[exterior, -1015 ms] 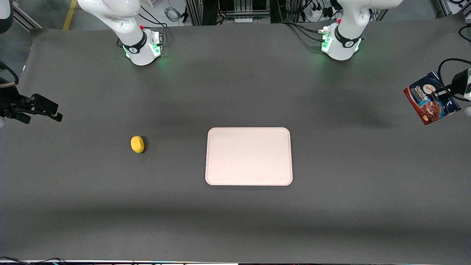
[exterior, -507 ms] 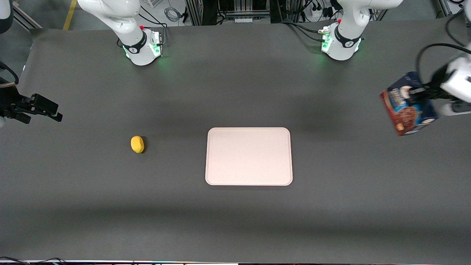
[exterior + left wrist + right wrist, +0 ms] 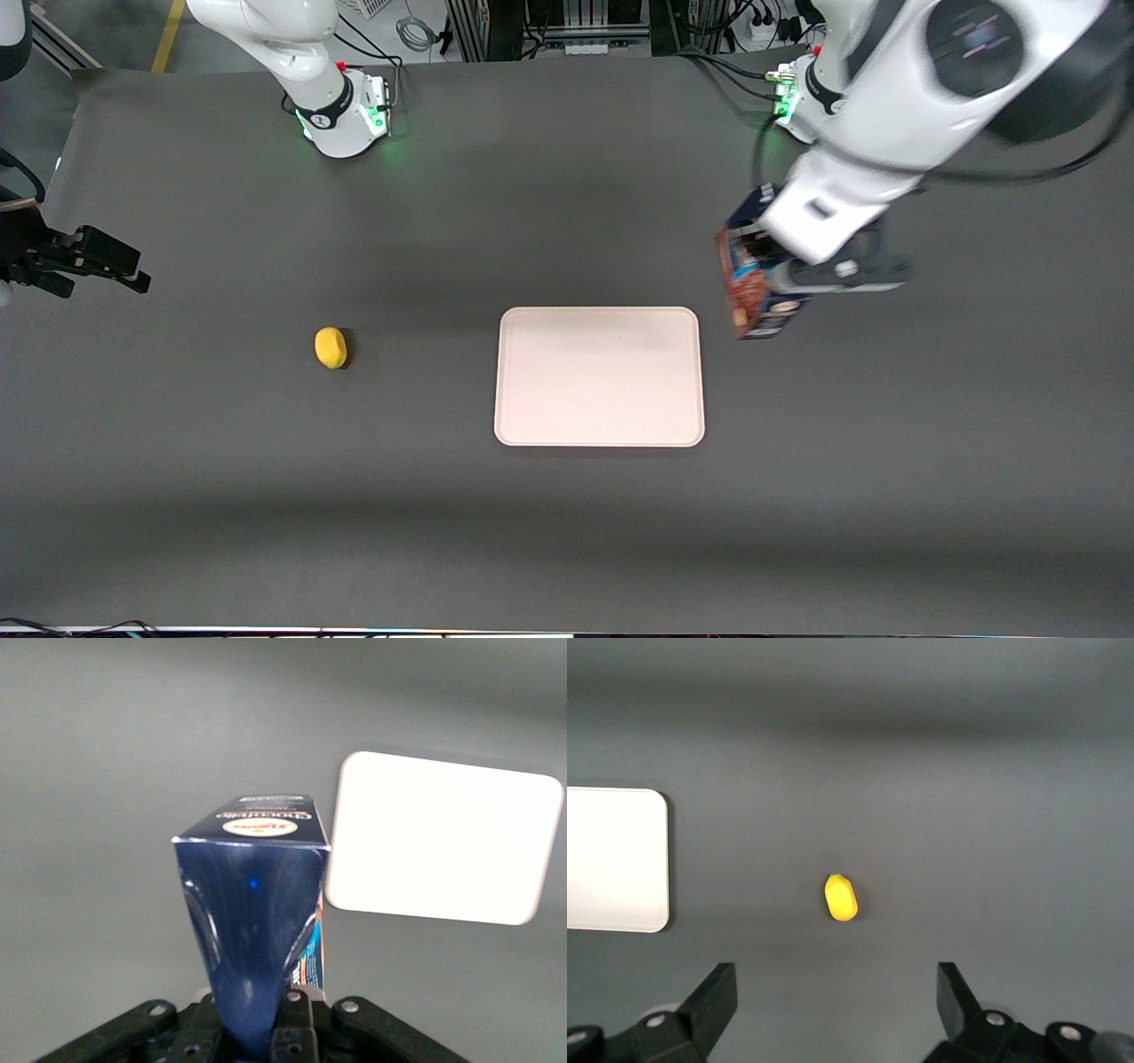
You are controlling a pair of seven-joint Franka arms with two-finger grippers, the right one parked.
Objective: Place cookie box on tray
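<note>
The dark-blue cookie box hangs in the air, held upright by my left gripper, which is shut on it. It sits just beside the pale-pink tray, toward the working arm's end of the table and above the mat. In the left wrist view the cookie box rises from between the jaws of the gripper, its oval logo end face in view, with the tray lying flat on the mat past it. The tray carries nothing.
A small yellow lemon-like object lies on the dark mat toward the parked arm's end, also visible as the yellow object in the right wrist view. The two arm bases stand at the table's back edge.
My left gripper has carried the cookie box from the working arm's end of the table toward the tray, and the box has turned more edge-on. The tray and the lemon-like object have not moved.
</note>
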